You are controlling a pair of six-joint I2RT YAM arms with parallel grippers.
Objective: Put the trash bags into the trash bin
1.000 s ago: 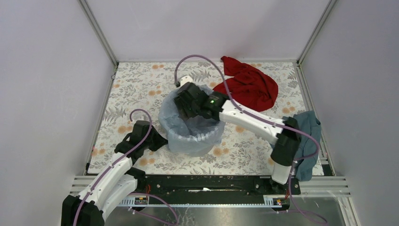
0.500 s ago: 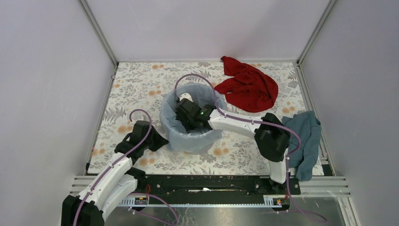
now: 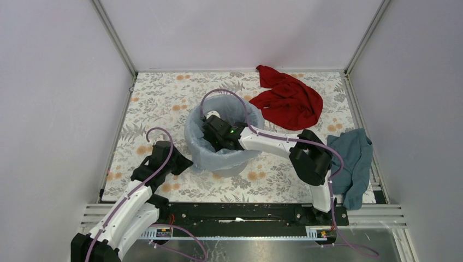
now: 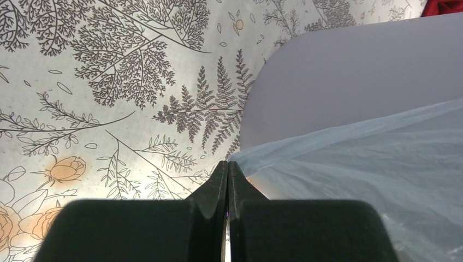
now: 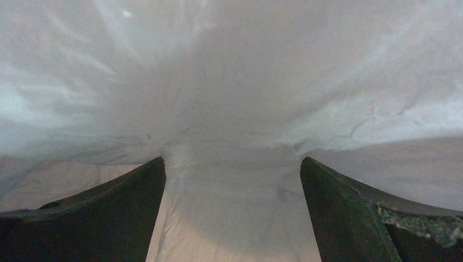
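The light-grey trash bin (image 3: 233,170) stands mid-table with the pale-blue trash bag (image 3: 197,148) draped over its rim and lining it. My right gripper (image 5: 232,161) is open and empty, reaching down inside the bin, with the bag's film (image 5: 229,98) spread just ahead of its fingers. From above only its wrist (image 3: 220,132) shows. My left gripper (image 3: 184,163) is at the bin's lower left, shut on the bag's edge (image 4: 349,158), which runs right from the closed fingertips (image 4: 227,165) across the bin wall (image 4: 338,76).
A red cloth (image 3: 288,101) lies at the back right of the floral table (image 3: 158,98). A dark teal cloth (image 3: 352,161) hangs over the right edge beside the right arm's elbow (image 3: 310,161). Enclosure walls stand on three sides.
My right gripper has gone down from above the rim into the bin, and its elbow has folded leftward. The left gripper stays at the bag's edge, and the bag's skirt is pulled toward it.
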